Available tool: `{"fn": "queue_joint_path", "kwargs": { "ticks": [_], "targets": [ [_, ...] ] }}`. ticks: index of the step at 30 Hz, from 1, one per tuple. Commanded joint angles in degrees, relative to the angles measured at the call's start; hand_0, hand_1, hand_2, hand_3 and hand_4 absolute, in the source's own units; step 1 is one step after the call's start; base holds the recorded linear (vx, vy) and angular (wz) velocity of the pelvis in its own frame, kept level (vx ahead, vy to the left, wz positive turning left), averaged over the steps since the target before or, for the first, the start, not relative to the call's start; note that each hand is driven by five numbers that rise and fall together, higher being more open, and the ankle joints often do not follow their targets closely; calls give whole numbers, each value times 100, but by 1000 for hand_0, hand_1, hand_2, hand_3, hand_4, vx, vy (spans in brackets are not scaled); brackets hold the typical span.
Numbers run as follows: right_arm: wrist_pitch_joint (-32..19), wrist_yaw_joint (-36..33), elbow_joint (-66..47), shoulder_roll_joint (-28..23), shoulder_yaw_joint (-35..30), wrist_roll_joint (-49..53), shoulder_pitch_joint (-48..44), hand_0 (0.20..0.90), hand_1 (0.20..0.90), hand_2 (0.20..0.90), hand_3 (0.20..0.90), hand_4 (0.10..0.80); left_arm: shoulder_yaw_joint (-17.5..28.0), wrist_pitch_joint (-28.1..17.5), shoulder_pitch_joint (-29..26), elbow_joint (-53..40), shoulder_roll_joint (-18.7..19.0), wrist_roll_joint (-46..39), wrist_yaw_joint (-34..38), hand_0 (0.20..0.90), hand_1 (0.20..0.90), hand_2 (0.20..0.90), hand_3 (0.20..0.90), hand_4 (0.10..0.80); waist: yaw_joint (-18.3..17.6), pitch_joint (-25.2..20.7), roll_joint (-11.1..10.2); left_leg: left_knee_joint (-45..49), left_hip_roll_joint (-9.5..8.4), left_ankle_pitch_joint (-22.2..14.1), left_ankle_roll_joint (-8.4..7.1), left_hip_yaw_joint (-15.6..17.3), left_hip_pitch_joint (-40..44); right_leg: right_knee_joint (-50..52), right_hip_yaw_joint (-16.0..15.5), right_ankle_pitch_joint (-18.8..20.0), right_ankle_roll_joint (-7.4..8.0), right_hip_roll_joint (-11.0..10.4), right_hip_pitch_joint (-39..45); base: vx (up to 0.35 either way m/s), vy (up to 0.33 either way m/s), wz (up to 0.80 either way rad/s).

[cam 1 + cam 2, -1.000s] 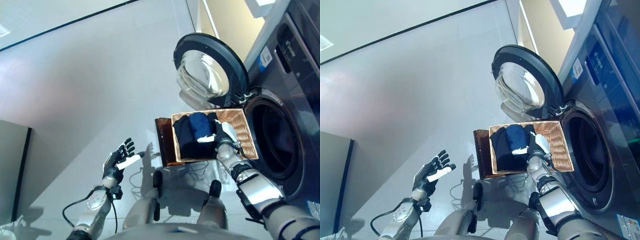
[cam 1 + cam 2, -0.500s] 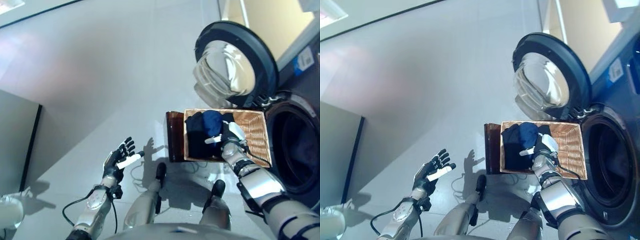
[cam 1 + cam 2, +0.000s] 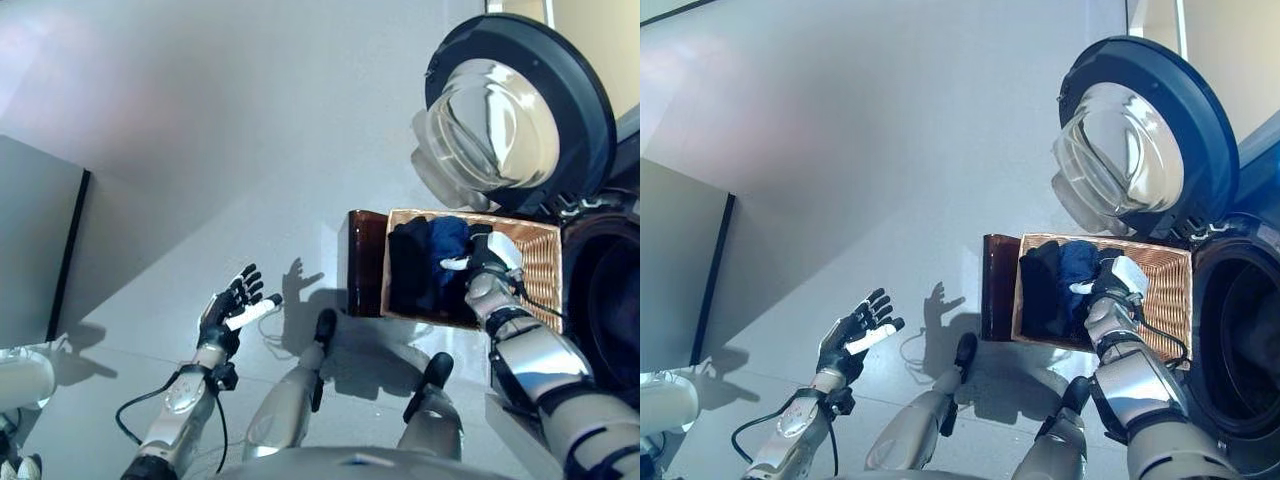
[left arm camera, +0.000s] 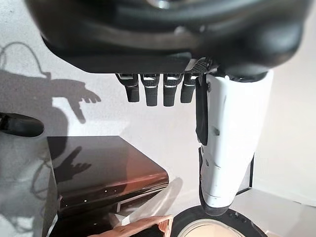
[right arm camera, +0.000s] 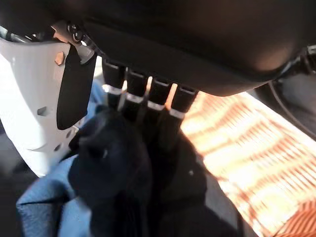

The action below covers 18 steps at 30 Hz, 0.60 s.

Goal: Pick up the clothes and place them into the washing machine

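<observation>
Robot reaches into the laundry basket, washer door open beyond

The left hand (image 3: pixel 232 306) hangs spread and empty; the right hand (image 3: pixel 488 268) is down among dark clothes (image 3: pixel 425 262) in the wicker basket (image 3: pixel 541 262), fingers (image 5: pixel 148 106) pressing into black cloth, their close hidden. Soft and light, it looks best bunched at a fold before the washer (image 3: pixel 1245 330).

The round glass-windowed dark washer door (image 3: pixel 515 105) hangs open above the woven wicker basket (image 3: pixel 540 262); the dark drum opening (image 3: pixel 1240 335) beside it stands unblocked.
</observation>
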Motion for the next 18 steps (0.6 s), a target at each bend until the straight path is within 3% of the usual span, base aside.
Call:
{"fn": "queue_joint_path", "kwargs": {
  "ticks": [1,18],
  "targets": [
    [-60,125,-18,359,113,64,-440,200,200,200,200,300,272,-442,-210,-810,410,-74,8,900,900,900,900,800,210,272,-317,-52,65,-545,-382,190,598,-669,294,1315,256,-545,16,0,0,0],
    [-256,-54,-280,32,-195,557,-5,200,200,200,200,300,311,-463,-218,-677,508,4,83,900,900,900,900,800,-146,286,-406,-52,150,-657,-407,465,864,-577,670,1302,228,-442,-76,-6,0,-3]
  ]
}}
